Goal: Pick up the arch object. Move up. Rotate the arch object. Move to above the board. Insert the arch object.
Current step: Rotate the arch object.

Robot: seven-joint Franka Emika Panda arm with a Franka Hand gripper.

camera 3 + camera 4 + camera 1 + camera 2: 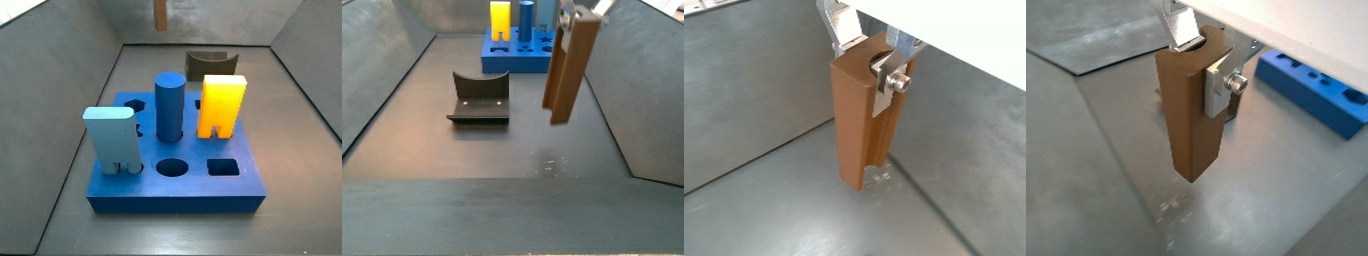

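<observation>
Tall flat orange-brown arch object (862,120) hangs upright, clear of the floor | silver-fingered gripper (875,60) clamps its top | pickup and lift look done | rotation, travel and insertion remain | thick blue holed board (523,54) waits well apart, across the bin

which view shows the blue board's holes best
A side view shows the board from above, its round and square holes plain, with pegs standing in it. In another side view it sits far back, mostly in view. A wrist view catches only one edge beside the end effector holding the brown slab.
</observation>
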